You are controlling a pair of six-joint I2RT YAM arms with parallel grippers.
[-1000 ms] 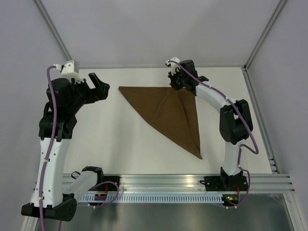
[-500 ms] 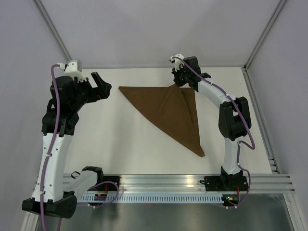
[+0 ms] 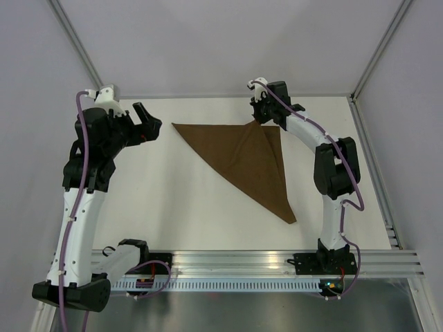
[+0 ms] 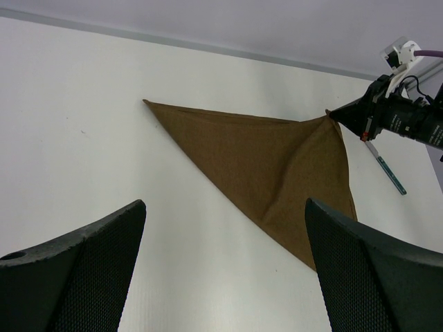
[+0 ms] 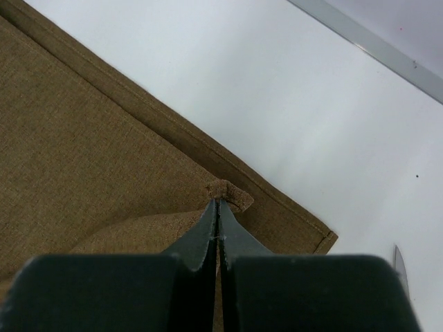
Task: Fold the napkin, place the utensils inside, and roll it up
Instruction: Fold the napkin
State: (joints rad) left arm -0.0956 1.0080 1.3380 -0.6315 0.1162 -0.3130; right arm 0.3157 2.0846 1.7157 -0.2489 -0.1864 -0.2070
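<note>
The dark-brown napkin (image 3: 246, 155) lies on the white table folded into a triangle. My right gripper (image 3: 260, 120) is shut on its top layer's corner at the far right. In the right wrist view the closed fingertips (image 5: 219, 202) pinch the small bunched corner of the napkin (image 5: 90, 152), just above the lower layer's hemmed corner. My left gripper (image 3: 150, 119) is open and empty, raised left of the napkin's far-left tip. In the left wrist view the napkin (image 4: 270, 159) lies ahead, and a thin teal utensil (image 4: 389, 171) lies right of it beneath the right arm. A pale utensil tip (image 5: 400, 265) shows in the right wrist view.
The table's far edge and back wall (image 3: 208, 97) run just behind the napkin. A metal rail (image 3: 242, 266) crosses the near edge by the arm bases. The right arm's elbow (image 3: 336, 173) hangs over the table right of the napkin.
My right gripper has carried the napkin corner farther back and right, pulling the top layer flatter into the triangle. The left arm has shifted slightly right, still open.
</note>
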